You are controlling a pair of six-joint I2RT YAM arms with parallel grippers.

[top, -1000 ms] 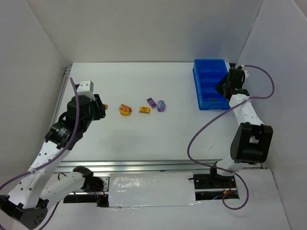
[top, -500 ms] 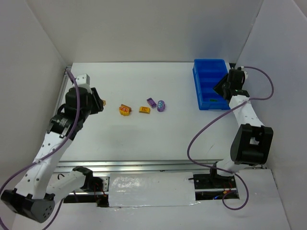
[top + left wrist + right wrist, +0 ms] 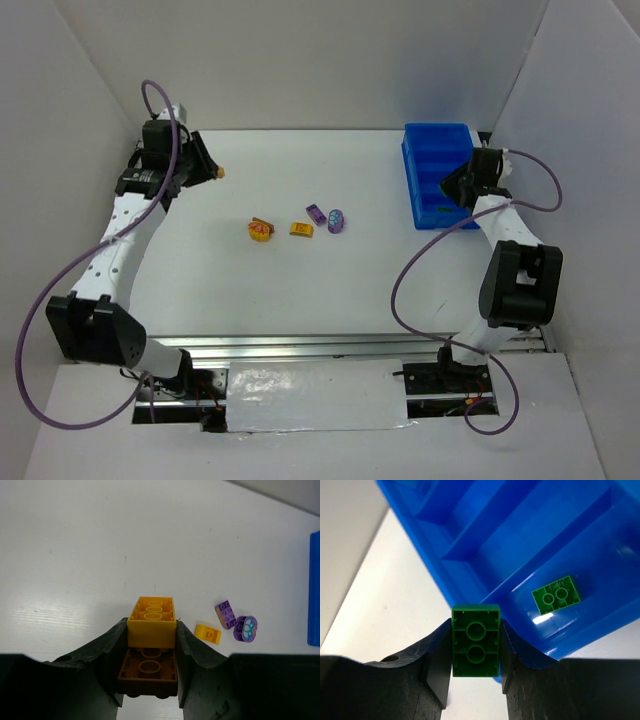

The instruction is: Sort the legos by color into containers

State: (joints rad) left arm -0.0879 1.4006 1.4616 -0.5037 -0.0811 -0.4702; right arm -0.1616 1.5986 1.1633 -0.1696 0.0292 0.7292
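Note:
My left gripper [image 3: 205, 170] is at the far left of the table, shut on a yellow brick [image 3: 151, 622] stacked on a brown brick [image 3: 148, 672]. My right gripper [image 3: 452, 183] is shut on a dark green brick [image 3: 475, 641] over the blue tray [image 3: 430, 150]. A lighter green brick [image 3: 556, 594] lies in the tray's nearest compartment, also seen from above [image 3: 440, 209]. On the table lie an orange and yellow piece [image 3: 260, 229], a small yellow brick [image 3: 301, 229], a purple brick [image 3: 315, 213] and a round purple piece [image 3: 336, 220].
White walls close in the table on the left, back and right. The tray's other compartments [image 3: 520, 525] show no bricks. The loose purple and yellow bricks also show in the left wrist view [image 3: 227, 625].
My left arm has swung from the near left towards the back left corner, carrying its bricks away from the loose pieces. My right gripper has barely moved.

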